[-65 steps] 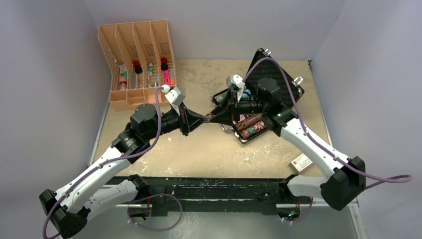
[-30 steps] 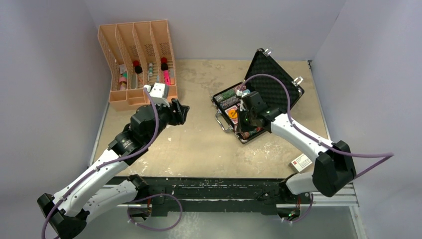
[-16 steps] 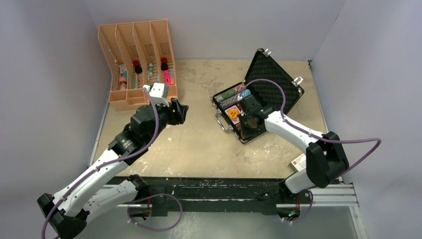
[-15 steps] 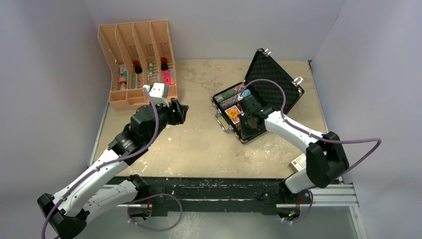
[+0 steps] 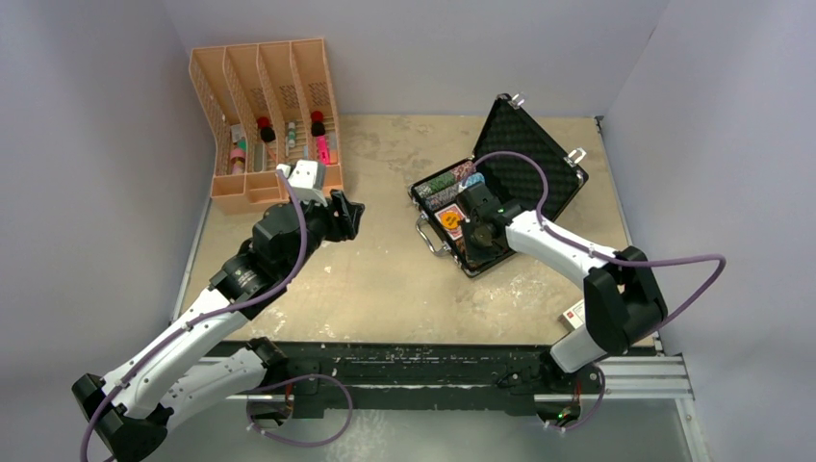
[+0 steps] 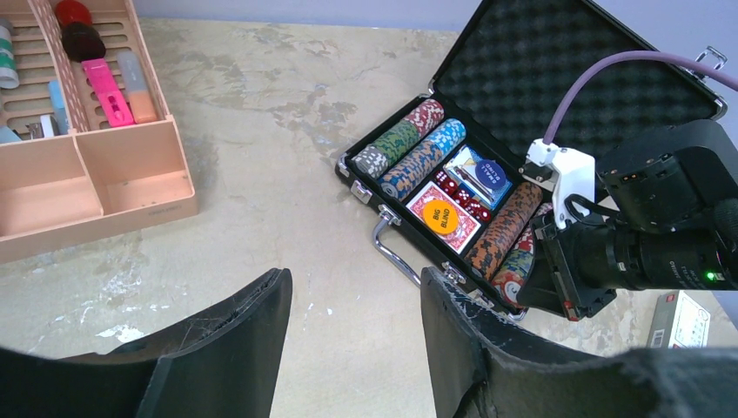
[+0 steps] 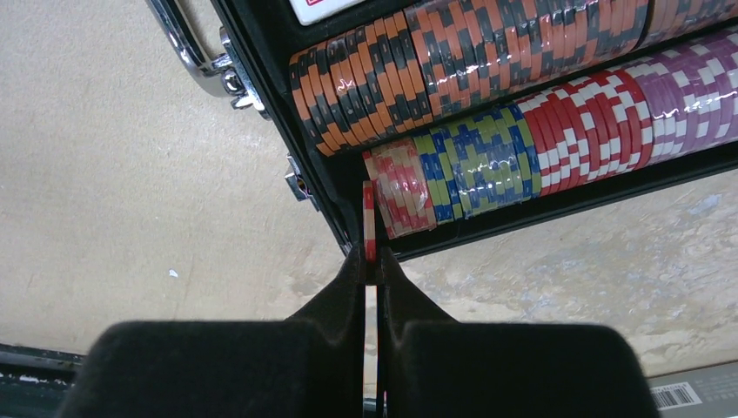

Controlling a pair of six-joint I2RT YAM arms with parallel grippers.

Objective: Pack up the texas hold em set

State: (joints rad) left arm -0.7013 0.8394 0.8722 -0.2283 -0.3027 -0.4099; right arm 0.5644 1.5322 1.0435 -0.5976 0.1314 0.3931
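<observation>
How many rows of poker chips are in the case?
4. Left of the cards: a red-green-white row and a blue row. Right: an orange-black row and a mixed row, partly behind the right arm.

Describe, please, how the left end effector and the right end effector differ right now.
The left end effector stands open and empty; the right end effector is shut on a red-and-white chip held on edge. The left one hovers above the table between the orange rack and the briefcase; the right one is down at the briefcase's corner, beside a chip row's end. Both have black fingers.
</observation>
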